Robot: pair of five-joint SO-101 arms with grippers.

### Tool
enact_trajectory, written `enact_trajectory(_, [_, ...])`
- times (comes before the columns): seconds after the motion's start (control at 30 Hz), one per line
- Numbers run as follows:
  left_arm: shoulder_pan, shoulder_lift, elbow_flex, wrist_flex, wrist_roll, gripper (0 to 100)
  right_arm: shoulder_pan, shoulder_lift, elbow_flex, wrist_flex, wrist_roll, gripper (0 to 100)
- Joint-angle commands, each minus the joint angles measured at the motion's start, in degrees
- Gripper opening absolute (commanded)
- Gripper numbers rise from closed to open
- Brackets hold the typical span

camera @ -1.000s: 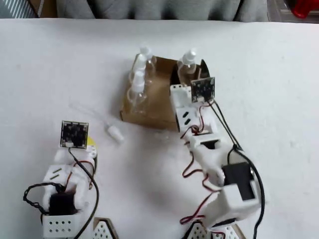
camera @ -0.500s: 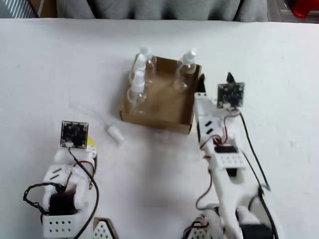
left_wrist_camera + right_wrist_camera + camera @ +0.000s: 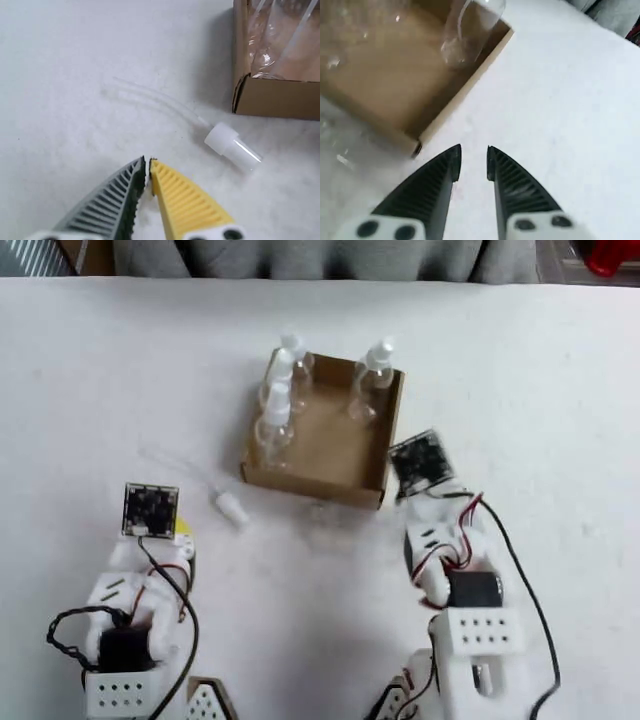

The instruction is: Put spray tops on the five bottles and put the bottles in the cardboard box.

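Drawing the right tool (image 3: 473, 150), slightly apart and empty, back from the cardboard box (image 3: 310, 486); next needing the loose spray top (image 3: 223, 138).

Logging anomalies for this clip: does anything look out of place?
A spray top lies loose on its side on the table, beside the cardboard box rather than on a bottle, its tube trailing.

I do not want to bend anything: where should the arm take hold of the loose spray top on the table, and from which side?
The spray top lies on its side on the table. Pinch its white collar across the round body, coming straight down from above; the thin tube looks too slim and bendy to hold.
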Motion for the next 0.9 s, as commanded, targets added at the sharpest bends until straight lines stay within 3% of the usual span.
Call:
enact_trajectory(0.0, [-0.4, -0.5, -0.2, 0.4, -0.5, 2, 0.0, -4.2, -8.9, 18.8, 2.0, 5.6])
enact_trajectory(0.17, [-0.4, -0.5, -0.2, 1.7, -0.5, 2, 0.0, -4.2, -17.0, 36.4, 9.1, 5.6])
enact_trajectory(0.37, [-0.4, -0.5, -0.2, 1.7, -0.5, 2, 0.0, -3.0, -18.6, 50.9, 9.5, 5.3])
enact_trajectory(0.57, [-0.4, -0.5, -0.2, 1.7, -0.5, 2, 5.8, 12.8, -23.9, 54.2, 11.7, 5.6])
enact_trajectory(0.87, [-0.4, -0.5, -0.2, 1.7, -0.5, 2, 0.4, 30.7, -29.5, 52.1, 9.4, 5.7])
